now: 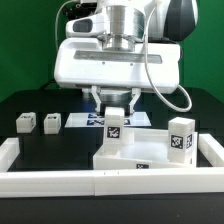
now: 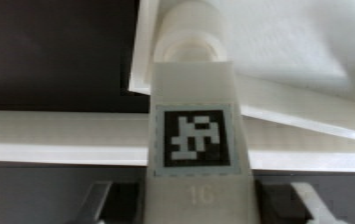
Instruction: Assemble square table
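A white square panel [image 1: 140, 160] was seen lying flat on a black desk [image 1: 60, 145], toward the exterior view's right. One tagged leg [image 1: 115, 128] was stood upright at the panel's near left corner, directly under the pincer [image 1: 115, 109]. The pincer's fingers were set either side of the leg's top. The leg was clenched. A second leg [image 1: 181, 135] was stood at another corner. Two spare legs [image 1: 25, 122] were left close together, at the exterior view's left. Leg fitting was judged to be in hand. Twisting this leg home would be called for next.
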Robot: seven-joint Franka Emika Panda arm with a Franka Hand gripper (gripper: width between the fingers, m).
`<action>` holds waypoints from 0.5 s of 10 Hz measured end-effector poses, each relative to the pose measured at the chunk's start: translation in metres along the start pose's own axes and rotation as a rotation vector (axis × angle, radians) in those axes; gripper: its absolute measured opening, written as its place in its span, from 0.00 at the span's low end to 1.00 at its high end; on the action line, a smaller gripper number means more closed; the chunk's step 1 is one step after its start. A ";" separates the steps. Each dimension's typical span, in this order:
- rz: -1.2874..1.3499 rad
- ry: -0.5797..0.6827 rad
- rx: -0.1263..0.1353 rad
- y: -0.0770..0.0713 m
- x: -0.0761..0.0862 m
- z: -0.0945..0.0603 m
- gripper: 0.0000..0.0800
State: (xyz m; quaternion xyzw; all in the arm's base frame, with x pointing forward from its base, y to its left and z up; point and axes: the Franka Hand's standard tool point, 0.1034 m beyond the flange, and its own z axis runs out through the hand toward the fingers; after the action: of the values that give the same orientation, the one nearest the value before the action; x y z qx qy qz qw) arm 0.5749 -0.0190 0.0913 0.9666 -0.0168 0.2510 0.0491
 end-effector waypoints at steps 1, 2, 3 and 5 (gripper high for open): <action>-0.003 0.009 -0.005 0.000 -0.002 0.000 0.36; -0.005 0.022 -0.010 0.001 -0.003 0.000 0.36; -0.008 0.038 -0.017 0.001 -0.004 -0.001 0.36; -0.009 0.043 -0.019 0.001 -0.004 -0.001 0.36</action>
State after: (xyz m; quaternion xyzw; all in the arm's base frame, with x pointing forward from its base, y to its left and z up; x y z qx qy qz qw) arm 0.5711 -0.0200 0.0901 0.9605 -0.0138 0.2716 0.0597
